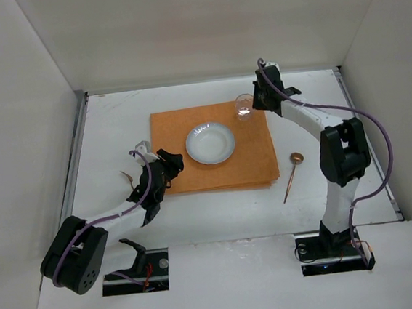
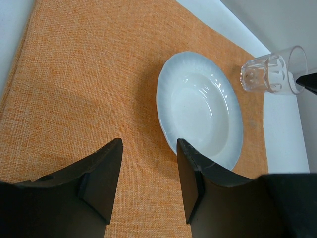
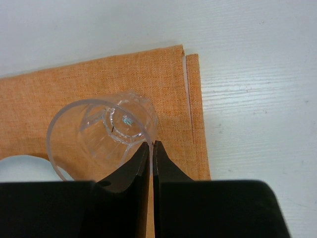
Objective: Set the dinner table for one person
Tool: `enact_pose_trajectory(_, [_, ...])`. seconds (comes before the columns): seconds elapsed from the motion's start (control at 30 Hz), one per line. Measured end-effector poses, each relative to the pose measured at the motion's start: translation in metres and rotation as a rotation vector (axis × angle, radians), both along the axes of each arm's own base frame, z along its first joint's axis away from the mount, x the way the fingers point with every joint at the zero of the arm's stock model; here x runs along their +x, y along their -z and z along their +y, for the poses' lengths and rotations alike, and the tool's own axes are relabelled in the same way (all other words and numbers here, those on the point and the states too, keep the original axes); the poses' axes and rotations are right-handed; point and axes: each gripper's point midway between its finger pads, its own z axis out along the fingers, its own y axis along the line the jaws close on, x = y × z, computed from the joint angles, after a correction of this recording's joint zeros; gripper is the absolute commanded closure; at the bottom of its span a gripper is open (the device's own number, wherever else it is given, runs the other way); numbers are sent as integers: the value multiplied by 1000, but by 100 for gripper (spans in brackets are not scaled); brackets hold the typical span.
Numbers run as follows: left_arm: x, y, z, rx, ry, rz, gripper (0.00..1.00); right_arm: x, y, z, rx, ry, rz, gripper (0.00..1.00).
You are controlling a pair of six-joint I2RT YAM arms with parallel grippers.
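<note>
Tabletop first: the dinner table is the wide matte white surface under everything in my overhead feed, with grey rails running along its 9 and 3 o'clock edges. An orange woven placemat lies on it a little beyond the middle. A white plate with a faint blue rim sits at the mat's centre.

From the plate, a clear glass stands at about 1 o'clock, on the mat's far right corner. My right gripper is at it from the 3 o'clock side. On the right wrist feed the right gripper has its fingers pinched almost together on the glass, the near wall of the rim caught between them. I cannot tell whether the base is resting on the placemat or raised off it.

At 4 o'clock from the plate, off the mat on bare table, lies a spoon with a coppery bowl and a thin handle pointing toward me.

My left gripper hangs over the mat's near left corner, at 8 o'clock from the plate. On its wrist feed the left gripper is about half open with only orange cloth between the fingers, the plate just past the right finger. A small brownish utensil lies on the table at the left gripper's 9 o'clock; it is too small for me to identify.
</note>
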Motion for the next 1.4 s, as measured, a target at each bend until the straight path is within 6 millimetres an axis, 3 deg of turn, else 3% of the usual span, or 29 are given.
enact_pose_trajectory(0.2, [0,0,0,0,1,1,55,2,23,-2,-19,7,51,88])
enact_pose_trajectory(0.47, [0,1,-1,-2,2,4,55,15,17,1,-5,21,35,60])
enact_pose_trajectory(0.73, [0,3,0,0,1,8,55,5,4,-2,10,30,20,50])
enact_pose_trajectory(0.8, [0,4,0,0,2,11,55,-10,-8,-7,24,39,2,49])
enact_pose_trajectory(0.93, [0,4,0,-5,1,13,55,-59,-40,-26,68,86,-84,48])
enact_pose_trajectory(1.07, [1,4,2,-13,-3,16,55,-110,-54,-51,101,182,-179,74])
enact_pose_trajectory(1.13, [1,4,2,-17,-5,18,55,-136,-39,-61,118,232,-176,83])
enact_pose_trajectory(1.2, [1,4,2,-20,-4,20,55,-161,-12,-71,138,288,-137,84])
enact_pose_trajectory(1.3, [1,4,1,-27,0,22,54,-201,43,-86,133,361,-20,73])
enact_pose_trajectory(1.4, [1,5,0,-30,1,24,54,-229,79,-97,110,411,83,63])
